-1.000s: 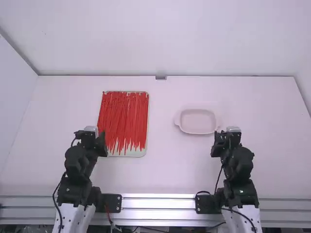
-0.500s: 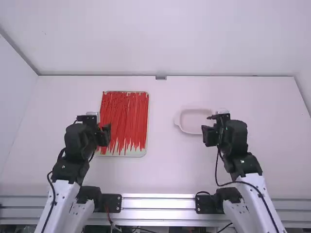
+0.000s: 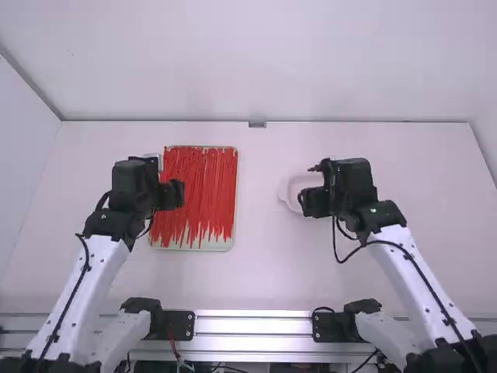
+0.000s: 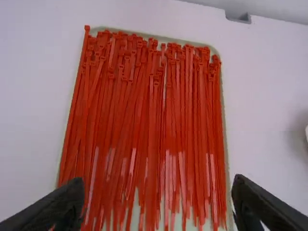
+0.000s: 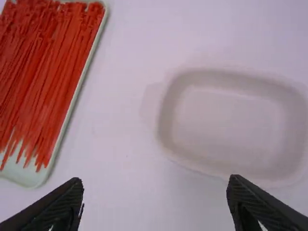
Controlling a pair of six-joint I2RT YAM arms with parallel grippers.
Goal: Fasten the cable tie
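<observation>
**stock of the table, high view, left to right**

item 1: left gripper (image 3: 169, 194). sits left of centre in the high view, over the left edge of the tray. the arm rises to it from the lower left. in the left wrist view (image 4: 154, 211) the jaws are spread wide, one on each side of the ties, with nothing between them.

item 2: tray (image 3: 194, 246). pale, rectangular with rounded corners, flat on the table just left of centre with its long sides running up the frame. its rim also shows in the left wrist view (image 4: 224, 144) and the right wrist view (image 5: 29, 179).

item 3: cable ties (image 3: 200, 190). a large lot, red-orange and all unfastened. they lie straight and side by side along the length of the tray, covering nearly all of it (image 4: 149, 125) (image 5: 43, 72). none is in either gripper.

item 4: fitting (image 3: 257, 123). small and grey, at the far edge of the table, at centre above the tray (image 4: 238, 17).

item 5: dish (image 3: 288, 186). white, shallow, oblong with small handles, right of centre and well apart from the tray. nothing lies in it (image 5: 231, 120).

item 6: right gripper (image 3: 311, 200). over the dish in the high view, covering most of it. in the right wrist view (image 5: 154, 207) the jaws are spread wide and hold nothing.

item 7: table (image 3: 256, 256). white, carrying all of the above.
</observation>
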